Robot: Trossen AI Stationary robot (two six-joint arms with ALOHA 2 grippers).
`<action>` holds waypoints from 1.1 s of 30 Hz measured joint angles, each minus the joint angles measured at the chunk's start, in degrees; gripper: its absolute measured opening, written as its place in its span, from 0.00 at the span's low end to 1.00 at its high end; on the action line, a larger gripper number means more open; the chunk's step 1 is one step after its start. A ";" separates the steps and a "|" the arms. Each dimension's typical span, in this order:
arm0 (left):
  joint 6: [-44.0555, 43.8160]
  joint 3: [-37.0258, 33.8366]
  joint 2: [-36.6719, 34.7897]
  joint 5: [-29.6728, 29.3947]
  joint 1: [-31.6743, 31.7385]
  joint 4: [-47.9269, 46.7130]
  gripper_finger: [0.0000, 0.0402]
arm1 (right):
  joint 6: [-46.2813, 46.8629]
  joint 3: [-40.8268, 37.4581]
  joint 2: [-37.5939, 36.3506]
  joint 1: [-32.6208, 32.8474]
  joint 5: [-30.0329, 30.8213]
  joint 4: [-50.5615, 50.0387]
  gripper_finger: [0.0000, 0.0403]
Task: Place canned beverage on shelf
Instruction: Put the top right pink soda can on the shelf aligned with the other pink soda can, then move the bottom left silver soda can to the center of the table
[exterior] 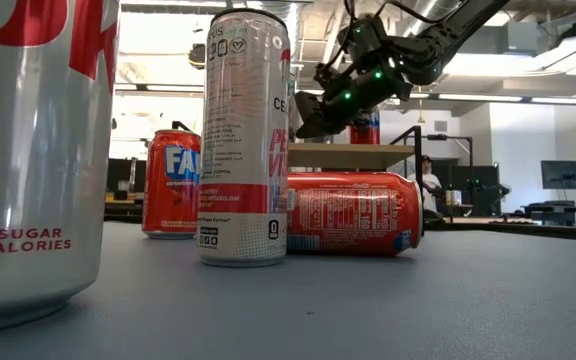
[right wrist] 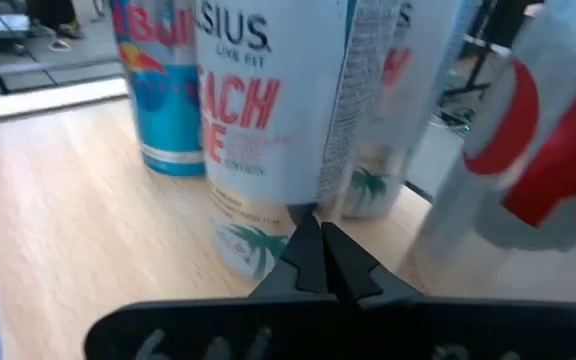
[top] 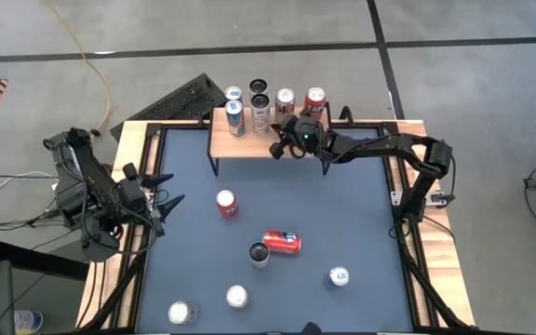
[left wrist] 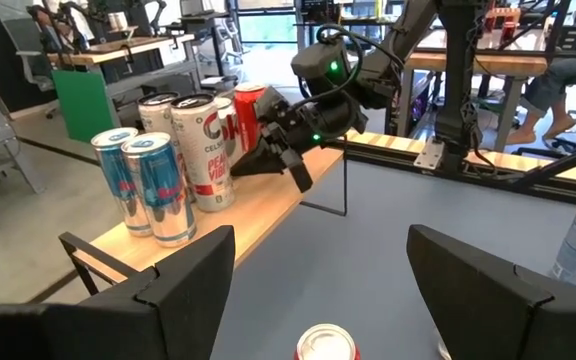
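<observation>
Bright, even overhead light; blurred near can (exterior: 28, 150); glaring background ceiling lamps.

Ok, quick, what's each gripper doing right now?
Left gripper: open, holding nothing, at the table's left edge.
Right gripper: closed, empty, over the shelf beside the cans.

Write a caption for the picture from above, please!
Right claw, shut and empty, sits over the shelf beside standing cans; left claw waits open.

A grey concrete floor (top: 473, 23) crossed by dark seams surrounds the table, a yellow cable (top: 96, 65) trailing across it (desks (exterior: 558, 215) and monitors stand beyond).
</observation>
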 joint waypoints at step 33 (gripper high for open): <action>-2.14 -0.02 2.02 5.42 0.04 0.20 0.72 | 1.04 7.74 -17.22 14.83 2.04 -42.27 0.00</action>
